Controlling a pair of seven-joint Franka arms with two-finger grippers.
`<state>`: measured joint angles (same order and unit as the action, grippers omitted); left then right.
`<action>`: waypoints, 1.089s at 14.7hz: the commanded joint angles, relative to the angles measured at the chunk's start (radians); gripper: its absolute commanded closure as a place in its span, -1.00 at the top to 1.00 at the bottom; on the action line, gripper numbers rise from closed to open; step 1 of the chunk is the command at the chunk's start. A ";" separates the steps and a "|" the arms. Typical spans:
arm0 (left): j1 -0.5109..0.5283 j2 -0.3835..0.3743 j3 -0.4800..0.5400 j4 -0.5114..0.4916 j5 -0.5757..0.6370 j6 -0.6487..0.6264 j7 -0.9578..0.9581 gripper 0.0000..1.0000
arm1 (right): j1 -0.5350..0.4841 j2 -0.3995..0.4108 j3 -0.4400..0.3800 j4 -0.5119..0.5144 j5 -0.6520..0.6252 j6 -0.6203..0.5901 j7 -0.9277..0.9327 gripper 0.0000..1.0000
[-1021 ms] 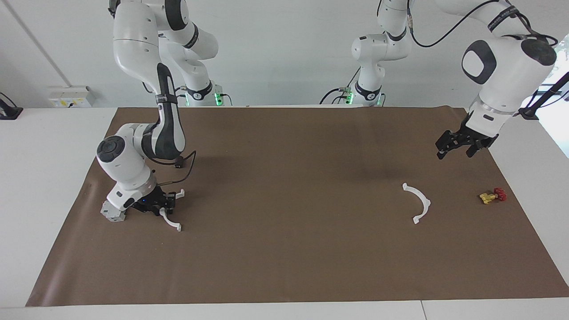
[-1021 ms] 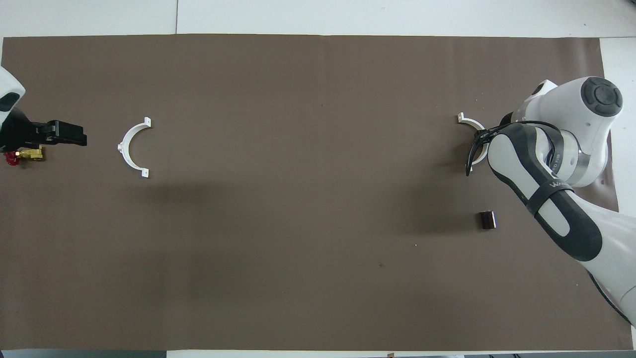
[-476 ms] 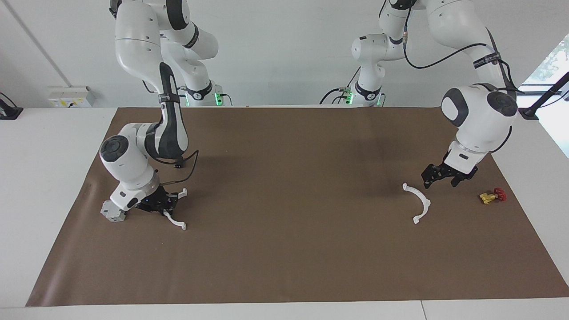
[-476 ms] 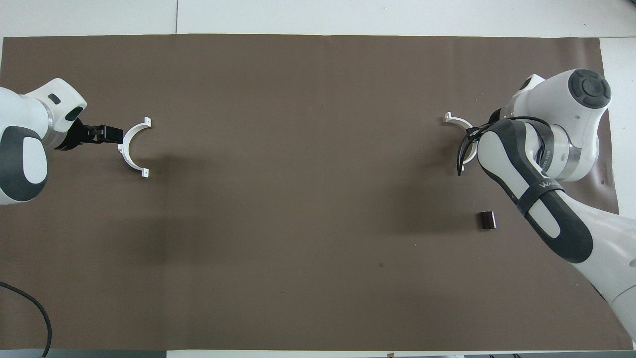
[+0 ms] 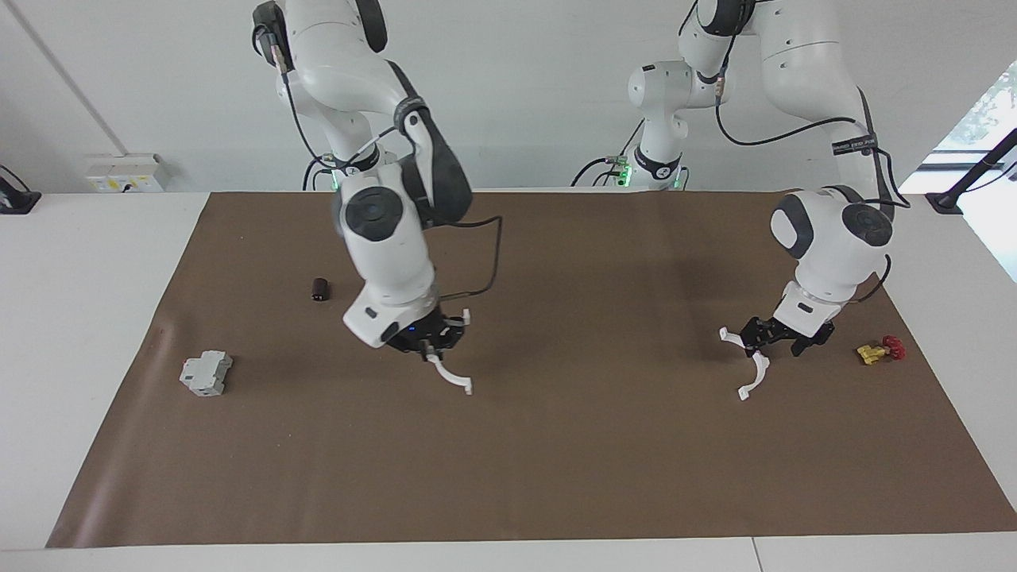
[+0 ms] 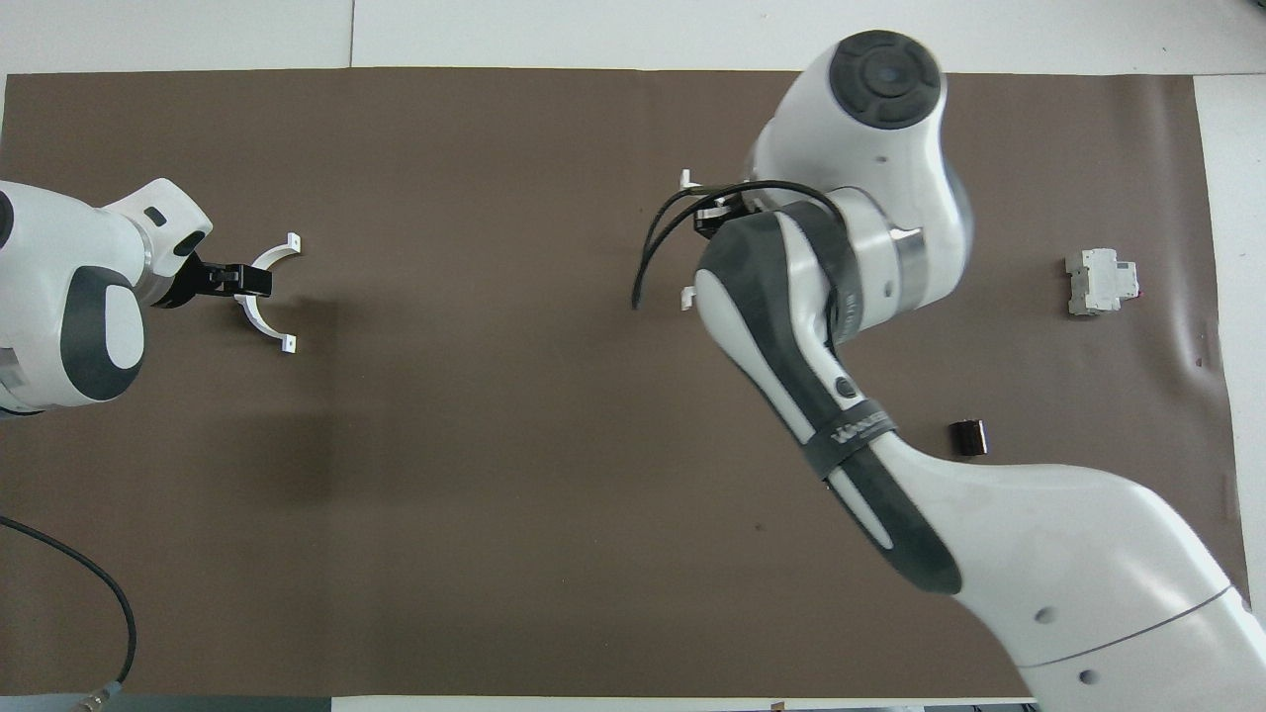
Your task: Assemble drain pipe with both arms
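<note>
My right gripper (image 5: 429, 339) is shut on one white half-ring arc (image 5: 450, 375) and holds it well above the brown mat, over its middle. In the overhead view only that arc's end tabs (image 6: 689, 181) show past the right wrist. The other white arc (image 5: 752, 375) lies flat on the mat toward the left arm's end. My left gripper (image 5: 769, 340) is low over the middle of this arc (image 6: 263, 309), its fingers open on either side of the band. The two arcs are far apart.
A grey boxy block (image 5: 206, 373) lies near the right arm's end of the mat (image 5: 556, 477). A small dark cylinder (image 5: 319, 288) lies nearer to the robots than the block. A small yellow and red part (image 5: 878, 349) lies beside the left gripper.
My right gripper lifted its arc away from the grey block and carried it to the mat's middle. My left gripper came down from the air onto the other arc, which has not moved.
</note>
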<state>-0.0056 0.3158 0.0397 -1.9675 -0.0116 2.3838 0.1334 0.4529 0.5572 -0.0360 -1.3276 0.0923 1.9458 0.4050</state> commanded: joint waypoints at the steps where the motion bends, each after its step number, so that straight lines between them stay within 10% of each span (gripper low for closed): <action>1: -0.002 0.019 0.005 -0.033 0.018 0.069 0.009 0.73 | 0.084 0.135 -0.008 0.148 0.001 0.020 0.142 -1.00; 3: -0.007 0.019 0.005 -0.045 0.018 0.091 0.008 0.18 | 0.116 0.165 -0.008 0.146 -0.003 0.057 0.152 -1.00; 5: -0.005 0.017 0.005 -0.045 0.018 0.089 0.008 -0.96 | 0.124 0.175 -0.008 0.130 -0.044 0.097 0.150 -1.00; 16: -0.011 -0.064 0.006 0.036 0.018 -0.105 -0.003 -1.00 | 0.142 0.224 0.001 0.073 -0.065 0.131 0.104 -1.00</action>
<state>-0.0067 0.2806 0.0396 -1.9668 -0.0115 2.3647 0.1368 0.5882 0.7676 -0.0432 -1.2470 0.0398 2.0518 0.5359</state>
